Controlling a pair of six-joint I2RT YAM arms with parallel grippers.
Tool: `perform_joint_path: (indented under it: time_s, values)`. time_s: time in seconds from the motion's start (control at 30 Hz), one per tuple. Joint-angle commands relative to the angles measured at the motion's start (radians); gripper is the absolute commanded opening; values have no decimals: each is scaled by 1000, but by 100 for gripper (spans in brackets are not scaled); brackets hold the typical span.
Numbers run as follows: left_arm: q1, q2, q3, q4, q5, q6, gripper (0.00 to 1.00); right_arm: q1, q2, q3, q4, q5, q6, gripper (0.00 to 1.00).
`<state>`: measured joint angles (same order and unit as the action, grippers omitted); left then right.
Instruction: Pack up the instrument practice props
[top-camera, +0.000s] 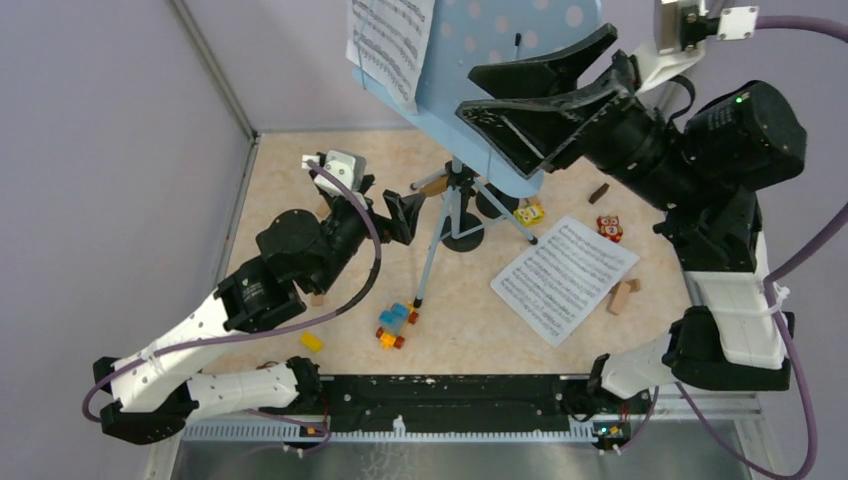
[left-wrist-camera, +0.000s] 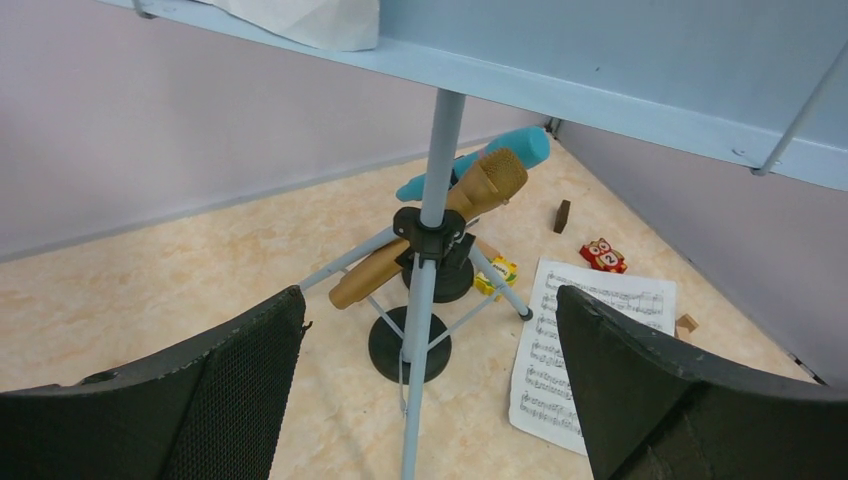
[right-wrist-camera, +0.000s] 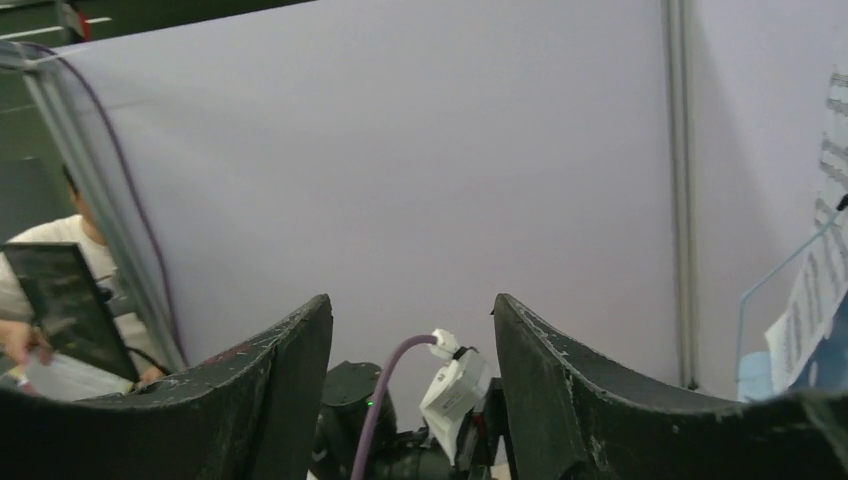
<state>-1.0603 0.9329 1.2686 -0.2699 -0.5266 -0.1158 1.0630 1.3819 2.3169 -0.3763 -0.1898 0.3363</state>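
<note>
A beige table (top-camera: 460, 330) seen from above, with two robot arms bolted at its near edge. Nearest the arms lie a small yellow block (top-camera: 311, 341) and a colourful toy-block car (top-camera: 395, 325). To the right, a white music sheet (top-camera: 565, 278) lies flat on the table, with wooden blocks (top-camera: 622, 296) just beside its right corner.

Farther in, the left gripper (top-camera: 408, 213) is well raised. Its jaws are spread fully wide and hold nothing. They face the pale-blue music stand (left-wrist-camera: 440, 150) and its tripod legs (top-camera: 445, 225) without touching them. Among and behind the legs stand two black round-based mic holders (left-wrist-camera: 410, 345). A gold microphone (left-wrist-camera: 470, 195) and a blue microphone (left-wrist-camera: 510, 150) rest tilted above them.

The right gripper (right-wrist-camera: 412, 305) is raised high, with its jaws partly open and empty. It is near the stand's perforated rack (top-camera: 480, 40), which carries a second music sheet (top-camera: 390, 40).
</note>
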Motion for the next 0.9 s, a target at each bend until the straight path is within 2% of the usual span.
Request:
perform_joint_path:
  time_s: [0.0,0.1,0.17,0.2,0.23,0.27,0.3,0.4,0.53,0.63,0.87]
  values:
    - [0,-23,9,-19,-92,-35,98,120,33,-9,9,379,-246,59]
    - [6,28,77,-115,-172,-62,98,212,79,-8,34,573,-374,59]
    - [64,77,122,-175,-151,-83,98,245,107,-6,63,676,-441,58]
    - [152,107,153,-212,-72,-114,99,250,123,0,75,721,-461,58]
    - [264,134,179,-240,117,-142,99,251,140,15,79,750,-474,58]
    - [378,151,191,-242,239,-162,99,252,164,40,73,778,-485,58]
    - [459,159,192,-229,316,-174,99,254,188,72,61,801,-495,58]
    - [560,160,207,-194,380,-153,99,252,254,161,15,854,-505,58]
    - [673,156,239,-164,468,-145,99,252,284,166,55,918,-517,58]
    - [717,158,270,-135,501,-143,99,252,314,174,88,958,-520,58]
    - [724,136,287,5,603,-105,99,212,378,199,79,980,-469,58]
